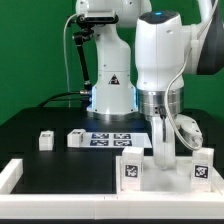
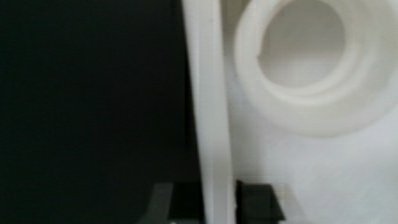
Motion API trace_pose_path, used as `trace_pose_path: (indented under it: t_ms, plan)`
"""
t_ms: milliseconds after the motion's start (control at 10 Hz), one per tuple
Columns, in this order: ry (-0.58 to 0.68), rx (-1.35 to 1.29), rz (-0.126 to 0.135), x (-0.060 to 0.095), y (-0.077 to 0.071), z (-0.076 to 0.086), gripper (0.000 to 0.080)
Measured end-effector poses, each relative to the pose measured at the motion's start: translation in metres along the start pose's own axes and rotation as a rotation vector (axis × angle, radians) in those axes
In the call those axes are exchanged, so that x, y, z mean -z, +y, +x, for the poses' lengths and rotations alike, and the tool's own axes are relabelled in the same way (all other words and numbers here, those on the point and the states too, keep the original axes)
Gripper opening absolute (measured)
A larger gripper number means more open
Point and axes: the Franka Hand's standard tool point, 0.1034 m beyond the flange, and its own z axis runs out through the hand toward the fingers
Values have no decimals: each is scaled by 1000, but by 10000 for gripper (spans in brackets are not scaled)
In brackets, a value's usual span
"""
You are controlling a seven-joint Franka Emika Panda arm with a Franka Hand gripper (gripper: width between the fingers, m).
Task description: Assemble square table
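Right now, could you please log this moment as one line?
jaws: shut on square panel edge | legs: two loose by marker board

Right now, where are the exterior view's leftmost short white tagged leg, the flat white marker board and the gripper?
Short white tagged leg point(image 1: 45, 140): exterior view, front face.
Marker board point(image 1: 113, 139): exterior view, its middle.
Gripper point(image 2: 214, 205): wrist view, between fingertips.

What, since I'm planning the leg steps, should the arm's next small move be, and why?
Probably slide the square panel toward the border wall and seat it there before releasing. The gripper is clamped on its thin edge, and two legs lie loose at the exterior view's left; they likely need a steadied panel first.
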Motion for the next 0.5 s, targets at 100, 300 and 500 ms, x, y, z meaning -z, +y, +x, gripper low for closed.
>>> trace_pose_path:
  t_ms: [100, 300, 500]
  plan:
    - [0, 7, 0, 0, 0, 0, 77]
    - [0, 18, 0, 0, 0, 0, 77]
    - [0, 25, 0, 0, 0, 0, 77]
